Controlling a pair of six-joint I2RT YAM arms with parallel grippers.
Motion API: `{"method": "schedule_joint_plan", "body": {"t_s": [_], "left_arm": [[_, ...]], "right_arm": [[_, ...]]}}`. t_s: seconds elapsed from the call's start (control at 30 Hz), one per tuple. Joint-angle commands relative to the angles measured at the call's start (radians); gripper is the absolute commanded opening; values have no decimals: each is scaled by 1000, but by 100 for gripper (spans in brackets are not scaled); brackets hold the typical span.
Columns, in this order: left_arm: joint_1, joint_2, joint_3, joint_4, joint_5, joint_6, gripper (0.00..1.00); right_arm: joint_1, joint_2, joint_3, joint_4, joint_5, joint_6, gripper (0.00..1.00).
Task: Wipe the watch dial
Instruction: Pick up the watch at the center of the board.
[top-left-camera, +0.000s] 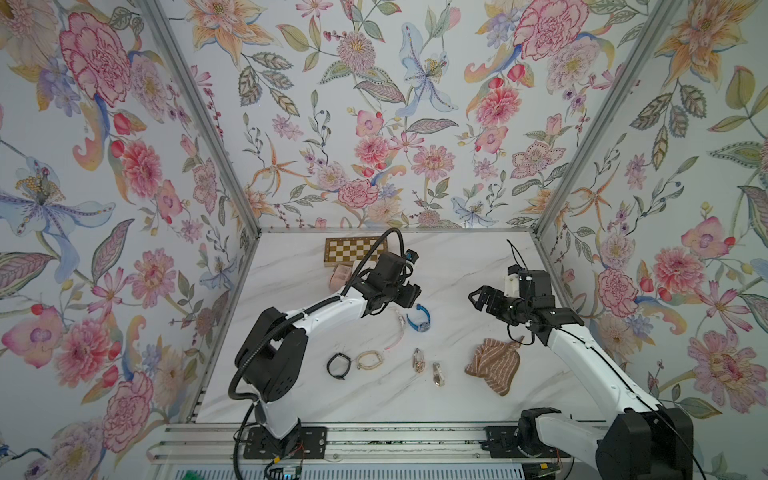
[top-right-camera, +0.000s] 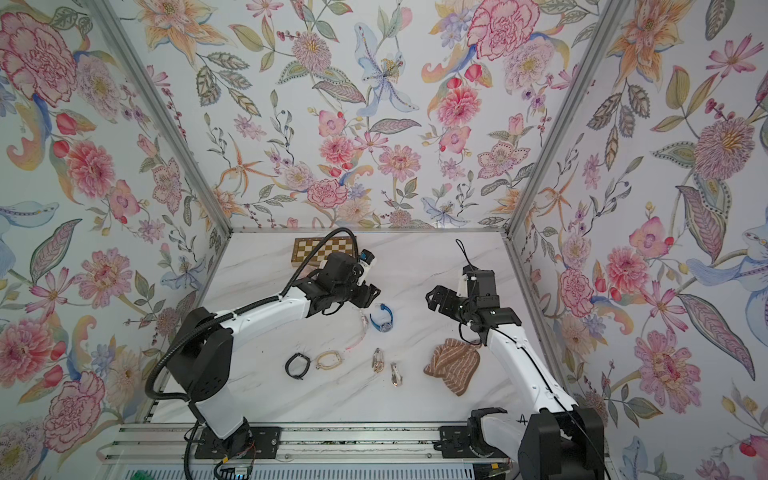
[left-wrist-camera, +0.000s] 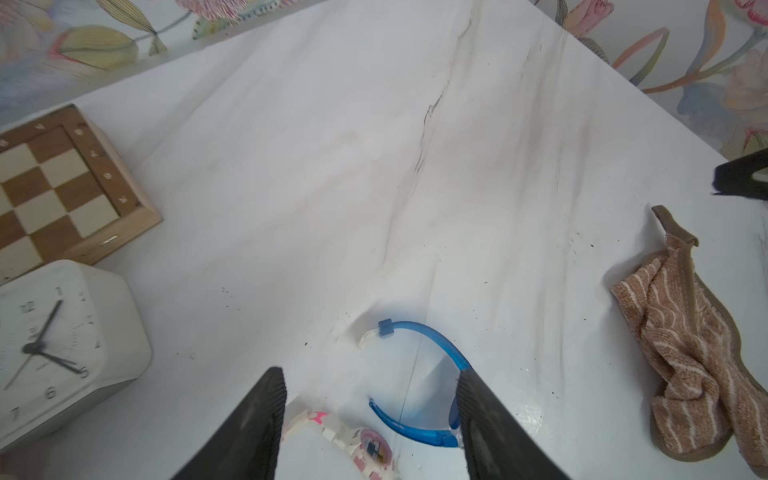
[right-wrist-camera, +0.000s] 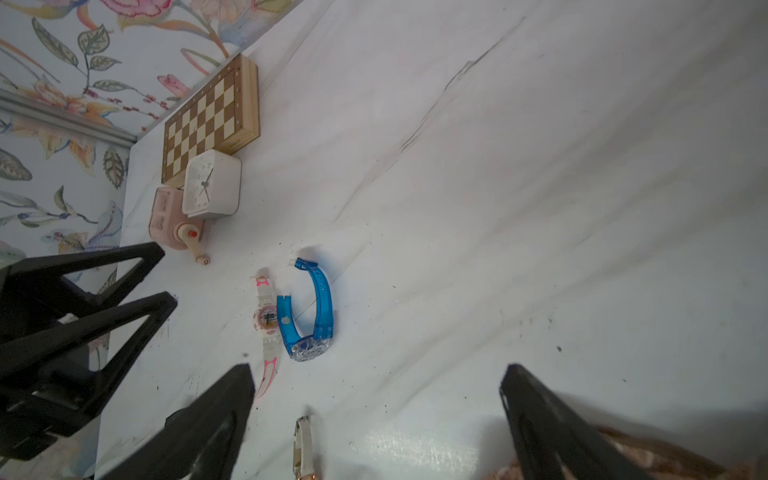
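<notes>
Notably, right wrist view shows blue watch dial (right-wrist-camera: 309, 348) (left wrist: hidden).

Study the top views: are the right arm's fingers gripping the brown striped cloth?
No: the brown striped cloth lies loose on the table, while the right arm's fingers stand open and empty, apart from it.

I read the blue watch (right-wrist-camera: 323, 307) as translucent glossy plastic with a clear case. Just beside it, the pink watch (right-wrist-camera: 266, 320) is pale translucent plastic. The table (left-wrist-camera: 374, 166) beneath it is smooth and marble-patterned, with a slight sheen. Well apart from it, the cloth (left-wrist-camera: 690, 332) is rough looped terry, the chessboard (right-wrist-camera: 208, 120) is matt wood, and the clock (left-wrist-camera: 62, 345) is smooth white plastic.
</notes>
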Motion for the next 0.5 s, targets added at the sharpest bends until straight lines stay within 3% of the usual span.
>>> {"method": "schedule_joint_plan", "body": {"t_s": [0.0, 0.17, 0.47], "left_arm": [[-39, 95, 118, -101, -42, 39, 62], [-86, 247, 269, -194, -80, 57, 56], [-137, 361, 389, -297, -139, 18, 53]], "right_arm": [[-62, -93, -73, 14, 37, 73, 99], [-236, -222, -219, 138, -157, 166, 100], [-250, -197, -210, 96, -176, 139, 99]]}}
